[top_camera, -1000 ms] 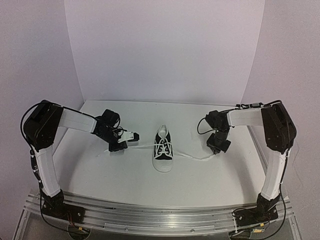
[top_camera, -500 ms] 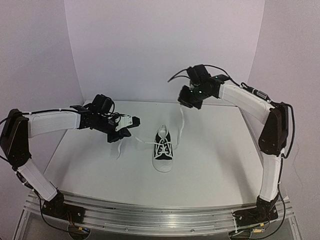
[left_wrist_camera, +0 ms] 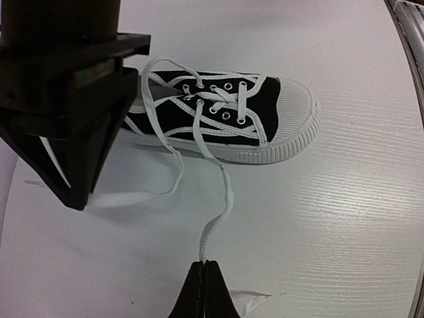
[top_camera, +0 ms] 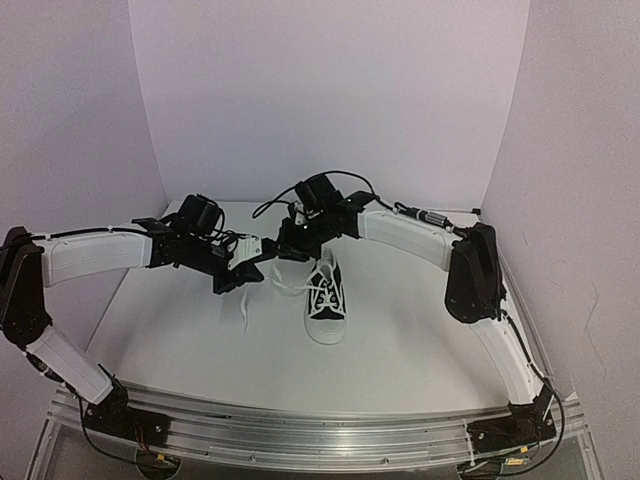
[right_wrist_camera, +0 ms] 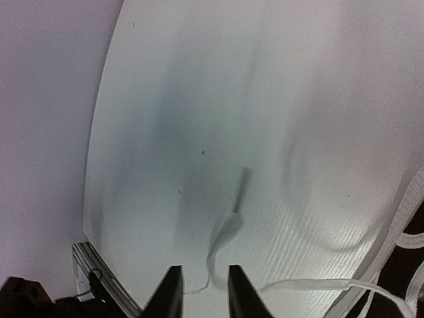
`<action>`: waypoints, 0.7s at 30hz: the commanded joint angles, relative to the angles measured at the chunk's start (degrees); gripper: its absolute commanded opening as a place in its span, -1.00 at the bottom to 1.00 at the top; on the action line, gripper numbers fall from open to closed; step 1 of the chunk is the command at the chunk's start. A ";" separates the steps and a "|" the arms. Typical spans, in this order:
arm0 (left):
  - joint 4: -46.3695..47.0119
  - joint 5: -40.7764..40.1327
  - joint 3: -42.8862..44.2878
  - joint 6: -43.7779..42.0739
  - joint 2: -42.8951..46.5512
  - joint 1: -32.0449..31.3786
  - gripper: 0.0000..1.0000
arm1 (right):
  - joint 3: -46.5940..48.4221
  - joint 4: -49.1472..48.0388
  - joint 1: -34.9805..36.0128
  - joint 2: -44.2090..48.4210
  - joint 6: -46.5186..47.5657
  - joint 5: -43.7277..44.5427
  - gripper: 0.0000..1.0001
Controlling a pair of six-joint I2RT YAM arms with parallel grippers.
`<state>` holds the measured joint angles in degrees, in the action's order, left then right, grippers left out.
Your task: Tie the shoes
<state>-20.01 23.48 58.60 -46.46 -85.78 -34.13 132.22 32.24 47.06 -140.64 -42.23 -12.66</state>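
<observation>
The left gripper hung low over the white table, its 2 fingers clenched on 1 of the laces, pinching it a little short of the loose end. That strand ran slack from the pinch up to the eyelets. Just right of it, the right gripper had reached across past the heel of the shoe. Its fingers stood narrowly apart with the other strand passing between them and the tip dangling below, but I cannot tell whether they truly gripped it. Further right, the black sneaker sat upright near the middle of the table, white toe cap toward the arm bases, laced but not knotted.

The sneaker looked small and light, so a hard tug would likely drag it. The laces looked flat, limp and slippery. The best hold seemed partway along each strand, leaving slack for crossing.
</observation>
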 commanded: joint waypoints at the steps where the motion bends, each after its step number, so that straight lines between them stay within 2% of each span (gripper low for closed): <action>1: 2.62 1.55 -0.12 1.45 1.43 -0.02 -1.00 | -0.59 -1.47 0.35 0.79 2.95 -5.61 0.14; 2: 3.17 1.41 -0.22 1.86 1.34 -0.03 -1.00 | -1.35 -1.48 0.35 1.81 4.29 -5.09 0.35; 4: 4.28 1.26 0.02 3.02 0.76 -0.02 -1.00 | -3.00 -1.58 -0.07 5.50 7.79 -2.51 0.55; 5: 4.71 1.12 0.48 3.79 0.38 0.02 -1.00 | -4.32 -1.66 -0.39 7.39 8.99 -1.17 0.58; 8: 5.64 0.00 2.02 4.81 -1.55 -0.02 -1.00 | -7.67 -2.16 -0.94 13.61 13.62 3.08 0.59; 11: 6.33 -2.46 3.74 5.32 -4.08 0.35 -1.00 | -16.06 -6.68 -0.94 19.84 18.46 3.32 0.56; 14: 7.63 -3.10 4.88 5.44 -6.42 1.75 -1.00 | -32.99 -22.12 -0.43 28.06 24.21 -2.65 0.45; 17: 8.29 -3.59 6.98 5.95 -9.14 3.86 -1.00 | -49.42 -42.87 1.32 34.35 33.13 -7.41 0.36; 19: 7.98 -3.99 9.27 6.31 -10.92 5.07 -1.00 | -55.33 -48.14 3.70 35.14 42.13 -7.81 0.36; 21: 7.88 -3.95 11.40 5.76 -12.43 5.79 -1.00 | -55.58 -47.96 5.70 32.51 50.85 -7.49 0.36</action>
<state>-14.28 20.61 64.01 -41.57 -95.87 -30.21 81.04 -2.21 48.34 -104.51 -10.95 -16.70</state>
